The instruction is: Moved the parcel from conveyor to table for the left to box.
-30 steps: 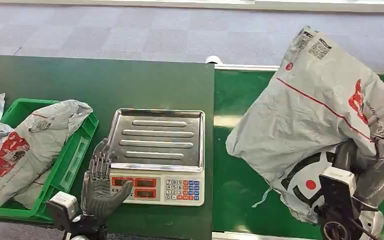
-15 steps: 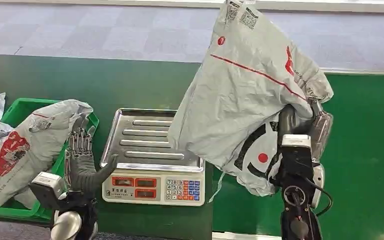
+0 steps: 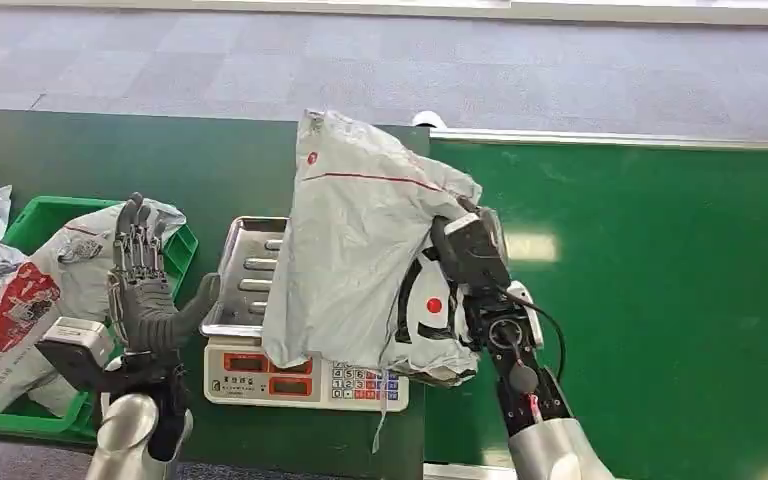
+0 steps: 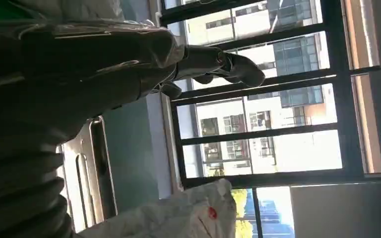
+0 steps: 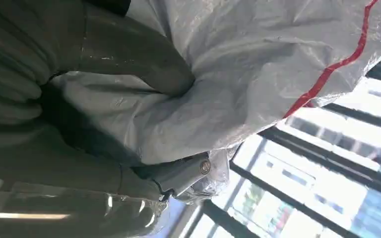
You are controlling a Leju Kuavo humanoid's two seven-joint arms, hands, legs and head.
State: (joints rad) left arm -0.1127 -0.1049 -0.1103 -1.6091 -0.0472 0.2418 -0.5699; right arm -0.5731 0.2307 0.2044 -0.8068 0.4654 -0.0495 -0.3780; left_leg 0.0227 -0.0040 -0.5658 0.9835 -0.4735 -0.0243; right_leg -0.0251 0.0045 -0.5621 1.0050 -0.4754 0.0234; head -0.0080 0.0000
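— Far left of the frame, what's that green thing?

— A bin (image 3: 175, 262) on the counter (image 3: 210, 170), already stuffed with grey bags (image 3: 55, 290). Just right of it the left hand (image 3: 148, 300) is raised, fingers pointing up, open but close together, holding nothing.

— And the middle?

— A scale (image 3: 305, 370) with a steel pan (image 3: 245, 275). The parcel (image 3: 360, 250) hangs right over it, its lower edge draped across the keypad. From here I can't tell whether it rests on the pan or only hovers.

— Who has it?

— The right hand (image 3: 460, 250), at the parcel's right side. In the wrist view the thumb (image 5: 139, 54) is pressed deep into the plastic, so it's gripping a bunched fold.

— The belt (image 3: 660, 300) to the right?

— Green, and the parcel is off it already.

— So how should it finish?

— I'd lower it flat, whole bag over the pan, not half hanging off the front, then let go only once the weight is down. A soft bag like that will likely slump toward the slack side, so release gently and draw the hand out to the right without dragging the fold. The left hand is near enough to take over for boxing.
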